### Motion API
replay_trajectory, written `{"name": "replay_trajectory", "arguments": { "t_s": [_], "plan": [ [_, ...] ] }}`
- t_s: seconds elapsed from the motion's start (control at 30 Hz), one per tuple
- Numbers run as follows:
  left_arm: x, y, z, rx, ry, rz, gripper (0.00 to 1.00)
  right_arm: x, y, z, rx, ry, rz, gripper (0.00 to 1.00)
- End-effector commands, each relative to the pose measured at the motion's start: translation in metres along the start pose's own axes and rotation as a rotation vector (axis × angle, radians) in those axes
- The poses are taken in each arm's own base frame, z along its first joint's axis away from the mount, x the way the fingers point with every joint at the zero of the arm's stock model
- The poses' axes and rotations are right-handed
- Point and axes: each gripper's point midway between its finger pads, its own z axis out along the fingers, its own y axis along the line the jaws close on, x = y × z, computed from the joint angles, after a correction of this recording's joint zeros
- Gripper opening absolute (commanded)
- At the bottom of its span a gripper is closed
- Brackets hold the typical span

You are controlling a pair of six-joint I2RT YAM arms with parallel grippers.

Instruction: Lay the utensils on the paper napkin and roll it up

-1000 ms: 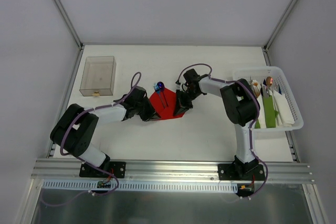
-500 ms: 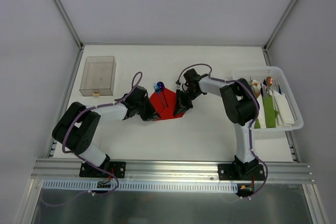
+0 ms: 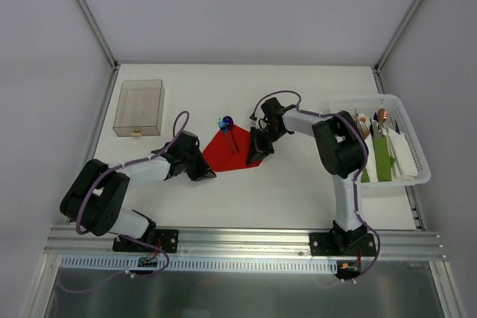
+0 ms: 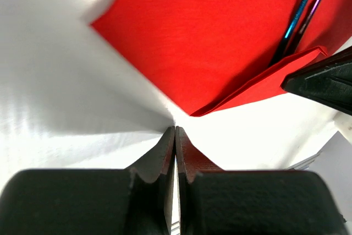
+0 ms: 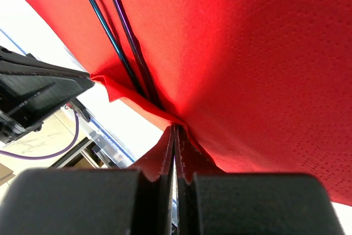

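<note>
Two slim utensils (image 3: 228,130) to wrap, lying side by side across the paper napkin (image 3: 223,156) at mid-table, blue heads poking past its far corner, thin handles tucked under a flap folded up from the near side. Pinched shut on that folded edge with the right gripper (image 5: 175,129), to judge by the wrist view, with red paper drawn right into the closed tips. Closed on nothing with the left gripper (image 4: 175,131), jaws pressed together just short of the near corner, over bare table (image 4: 66,81). Likely to handle as thin, limp and very light paper: easy to crease, easy to tear, prone to slide on the smooth top instead of rolling. Best taken at an edge or corner, with a shallow pinch and a low, slow carry over the handles. Hard, slick, rounded metal inside, apt to skid or roll out of a loose wrap; better trapped through the paper than grabbed bare.
</note>
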Motion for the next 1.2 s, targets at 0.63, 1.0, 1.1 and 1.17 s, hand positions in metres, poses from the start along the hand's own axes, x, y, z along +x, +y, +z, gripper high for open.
{"name": "replay_trajectory", "arguments": {
  "t_s": [0.63, 1.0, 1.1, 1.17],
  "plan": [
    [-0.114, -0.103, 0.005, -0.099, -0.180, 0.124, 0.06, -0.003, -0.022, 0.002, 0.085, -0.007, -0.004, 0.00],
    [-0.126, -0.090, 0.024, -0.268, -0.166, 0.064, 0.04, -0.003, -0.024, 0.001, 0.092, -0.010, 0.001, 0.00],
    [-0.124, -0.084, 0.030, -0.303, -0.147, 0.061, 0.03, -0.004, -0.025, 0.002, 0.093, -0.009, 0.005, 0.00],
    [-0.121, -0.078, 0.034, -0.326, -0.134, 0.054, 0.03, -0.004, -0.024, 0.003, 0.091, -0.007, 0.004, 0.00]
  ]
}}
